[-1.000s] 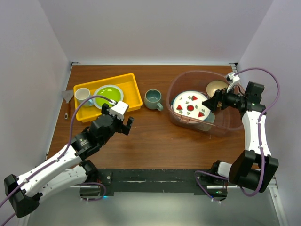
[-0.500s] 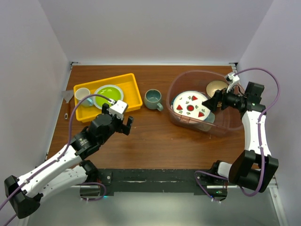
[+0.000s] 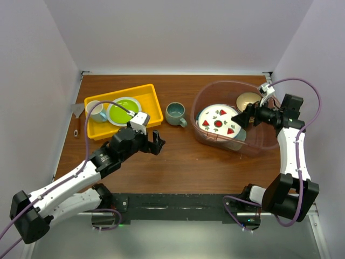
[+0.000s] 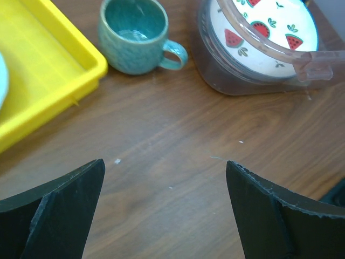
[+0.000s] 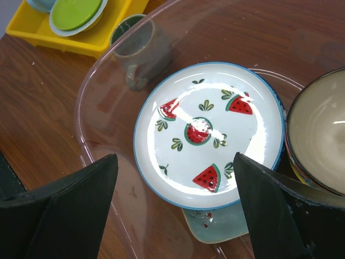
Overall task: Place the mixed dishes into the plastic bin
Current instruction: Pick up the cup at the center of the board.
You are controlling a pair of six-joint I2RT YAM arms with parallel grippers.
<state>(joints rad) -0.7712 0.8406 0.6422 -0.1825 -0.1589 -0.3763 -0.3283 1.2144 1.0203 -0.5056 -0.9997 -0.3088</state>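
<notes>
I see the grey-green ceramic mug (image 3: 175,113) standing upright on the brown wooden tabletop (image 3: 188,159). It is between the shallow yellow rectangular tray (image 3: 152,102) and the large transparent, faintly pink plastic bin (image 3: 197,102), and it is outside the bin. Its handle points toward the bin side.

My left pincer (image 4: 164,164) is spread wide and carries nothing. It hovers over bare wood on the near side of the mug. In the left wrist view the mug is ahead of the fingers and a little to the left, well apart from them.

My right pincer (image 5: 175,157) is also spread wide, with nothing between its fingers. It hangs over the bin, directly above the round white plate with red watermelon marks (image 5: 207,132). This plate lies flat inside the bin, on top of a mint-green tray (image 5: 215,229) of which only one corner shows. The tan round bowl (image 5: 321,135) sits in the bin just beside the plate. A lime-green plate (image 3: 123,111) and a pale cup (image 3: 95,109) rest in the yellow tray.
</notes>
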